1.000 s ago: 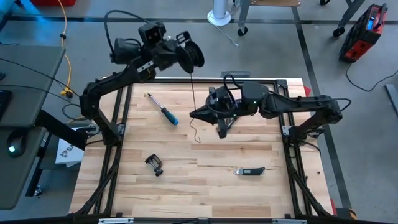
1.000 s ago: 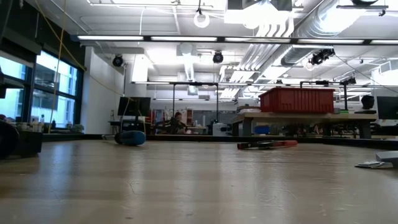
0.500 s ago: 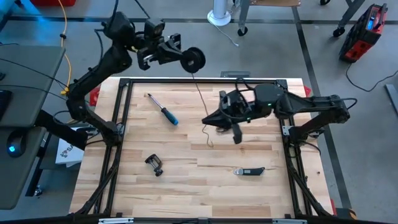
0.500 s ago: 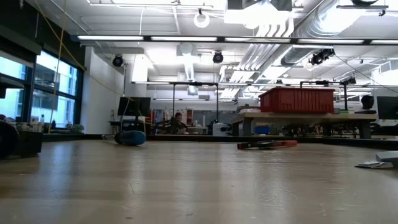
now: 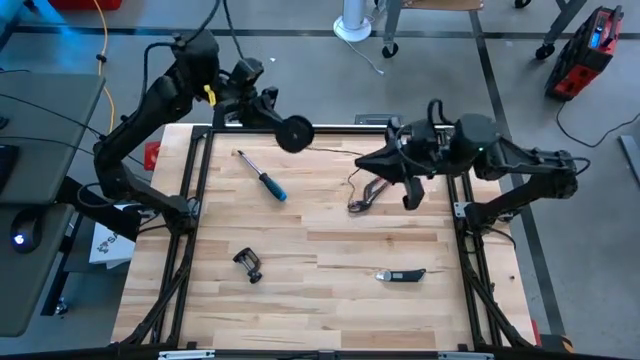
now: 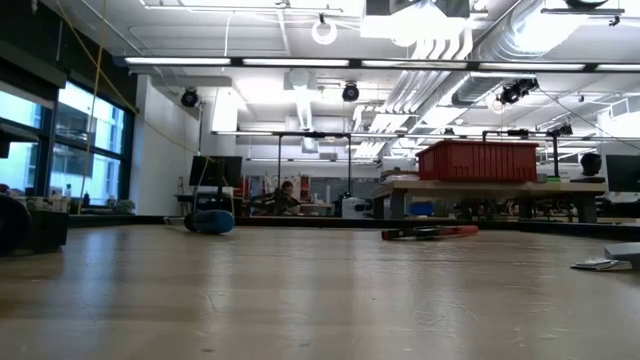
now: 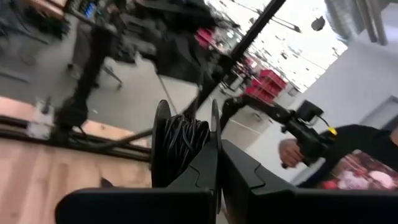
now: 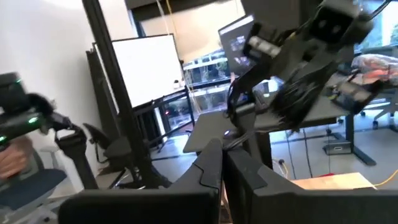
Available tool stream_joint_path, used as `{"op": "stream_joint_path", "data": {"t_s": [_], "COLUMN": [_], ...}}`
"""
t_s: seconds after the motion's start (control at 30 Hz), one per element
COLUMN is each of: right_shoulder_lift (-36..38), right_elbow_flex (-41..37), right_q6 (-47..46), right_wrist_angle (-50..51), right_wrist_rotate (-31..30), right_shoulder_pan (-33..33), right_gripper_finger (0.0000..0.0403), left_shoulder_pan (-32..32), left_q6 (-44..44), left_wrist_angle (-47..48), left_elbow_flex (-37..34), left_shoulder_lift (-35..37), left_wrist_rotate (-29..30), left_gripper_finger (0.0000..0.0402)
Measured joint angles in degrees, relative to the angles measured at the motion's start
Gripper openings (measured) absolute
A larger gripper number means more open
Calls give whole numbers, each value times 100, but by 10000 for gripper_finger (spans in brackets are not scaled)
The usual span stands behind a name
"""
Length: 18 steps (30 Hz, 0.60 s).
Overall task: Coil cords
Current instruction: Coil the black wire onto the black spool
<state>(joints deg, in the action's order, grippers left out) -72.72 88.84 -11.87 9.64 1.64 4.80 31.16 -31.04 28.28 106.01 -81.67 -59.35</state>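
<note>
- Pale butcher-block planks form the table (image 5: 330, 235), set in a black frame on a grey workshop floor.
- Up at the table's far edge, the small round black reel (image 5: 295, 132) is clamped in the left gripper (image 5: 282, 127), its fingers clenched on the disc; the left wrist view alone shows dark cord wound between the reel's flanges (image 7: 185, 140).
- From the reel the hair-thin cord (image 5: 335, 152) runs across the planks to the right gripper (image 5: 375, 166), whose fingers are pressed together on it; a short tail of cord curls on the wood below that gripper.
- Only the right wrist view shows the reel from the other side (image 8: 298, 93), blurred, with the left arm behind it.
- Elsewhere on the table lie a blue-handled screwdriver (image 5: 264, 177), a small black clamp (image 5: 248, 264) and a dark folding knife (image 5: 401, 274).
- Neither arm appears in the low view, which shows a red bin (image 6: 477, 160) on a bench beyond the table.
- No writing can be read.
</note>
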Motion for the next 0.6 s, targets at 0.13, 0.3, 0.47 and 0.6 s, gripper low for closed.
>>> {"op": "stream_joint_path", "data": {"t_s": [0.13,0.3,0.47,0.6], "right_shoulder_lift": [2,-63,-220,-391], "right_elbow_flex": [0,0,0,0], "right_q6": [37,36,8,-3], "right_wrist_angle": [-118,-194,-540,-586], "right_wrist_rotate": [18,181,525,604], "right_shoulder_pan": [-167,-419,-596,-643], "right_gripper_finger": [0,0,0,0], "left_shoulder_pan": [-423,-1027,-1451,-1636], "left_q6": [-210,-342,-434,-863], "left_wrist_angle": [60,54,-223,-857], "left_elbow_flex": [-1,-1,-1,-4], "left_shoulder_lift": [-131,-428,-831,-1148], "left_wrist_rotate": [-73,-297,-323,-661], "left_gripper_finger": [1,1,1,1]}}
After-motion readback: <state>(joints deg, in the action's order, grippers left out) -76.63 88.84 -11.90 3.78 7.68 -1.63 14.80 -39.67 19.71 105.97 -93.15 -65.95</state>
